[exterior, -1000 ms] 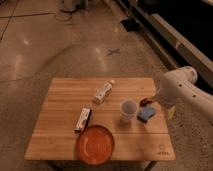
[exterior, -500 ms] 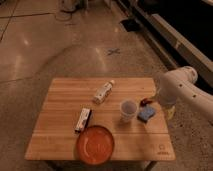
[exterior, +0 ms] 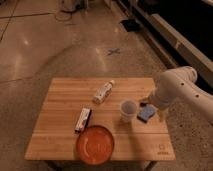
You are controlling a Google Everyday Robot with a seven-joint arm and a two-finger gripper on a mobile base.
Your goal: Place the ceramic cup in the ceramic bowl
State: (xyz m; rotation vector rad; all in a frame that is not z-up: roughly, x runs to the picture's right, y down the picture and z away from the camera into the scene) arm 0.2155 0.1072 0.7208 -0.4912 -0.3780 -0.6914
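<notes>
The white ceramic cup point(exterior: 128, 110) stands upright on the wooden table point(exterior: 60, 107), right of its middle. The orange-red ceramic bowl point(exterior: 95, 145) sits at the table's front edge, down and left of the cup, and holds nothing. My white arm reaches in from the right. My gripper point(exterior: 150, 103) is well above the table's right side, just right of the cup and apart from it.
A blue sponge-like block point(exterior: 145, 114) lies right beside the cup, under my gripper. A white labelled bottle point(exterior: 103, 92) lies on its side behind the cup. A mostly white snack bar point(exterior: 83, 120) lies left of the cup, behind the bowl. Bare floor surrounds the table.
</notes>
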